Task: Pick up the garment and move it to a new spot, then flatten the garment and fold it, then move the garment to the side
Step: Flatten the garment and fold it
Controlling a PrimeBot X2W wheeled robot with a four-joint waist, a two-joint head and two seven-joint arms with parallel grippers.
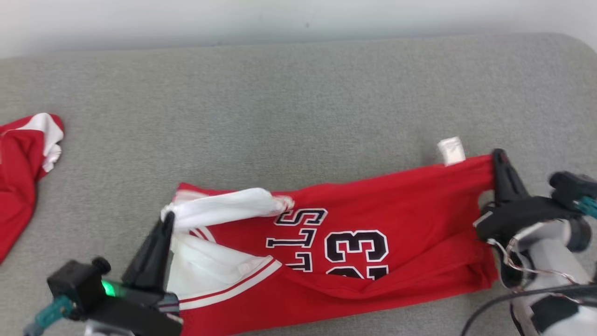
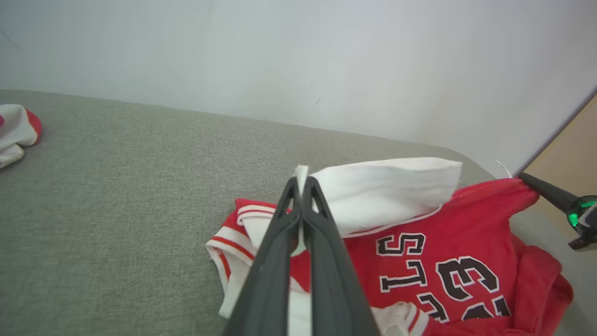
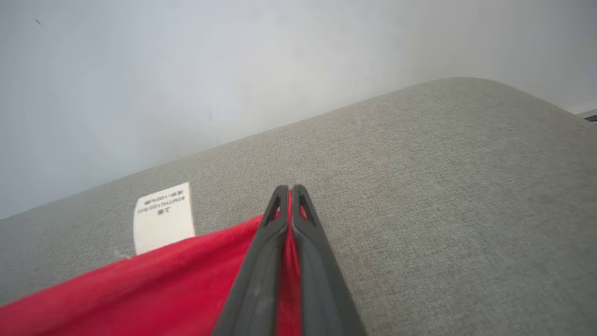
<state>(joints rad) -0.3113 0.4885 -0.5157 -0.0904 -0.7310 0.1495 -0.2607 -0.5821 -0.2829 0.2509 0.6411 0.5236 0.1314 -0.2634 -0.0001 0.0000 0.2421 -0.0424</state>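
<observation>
Dark and close to the lens in the left wrist view, the left gripper (image 2: 301,186) has its fingers pressed together on a strip of white trim (image 2: 382,186) at the collar end of the red jersey (image 1: 419,210). The right gripper (image 3: 289,191) is likewise clamped, with red cloth caught in the seam between its fingers at the hem corner. The jersey hangs and lies between the two pairs of fingertips. Its long axis runs straight from one pair to the other, so each arm owns one end and neither is nearer the whole. Most of the fabric falls on the near side of that line, below the fingertips, where a slack fold crosses the printed number. By my reading the flattening turns on drawing the two grips apart along that axis and laying the cloth down onto the grey cushion (image 1: 298,102) beyond the tips. The head view gives the full span and the sagging fold. The left wrist view settles that white trim, not red body cloth, is what those fingers hold. The right wrist view brings up a printed label (image 3: 163,217) standing just left of its fingertips. Well out past the left fingers lies a second red garment (image 1: 18,168), apart from the jersey.
</observation>
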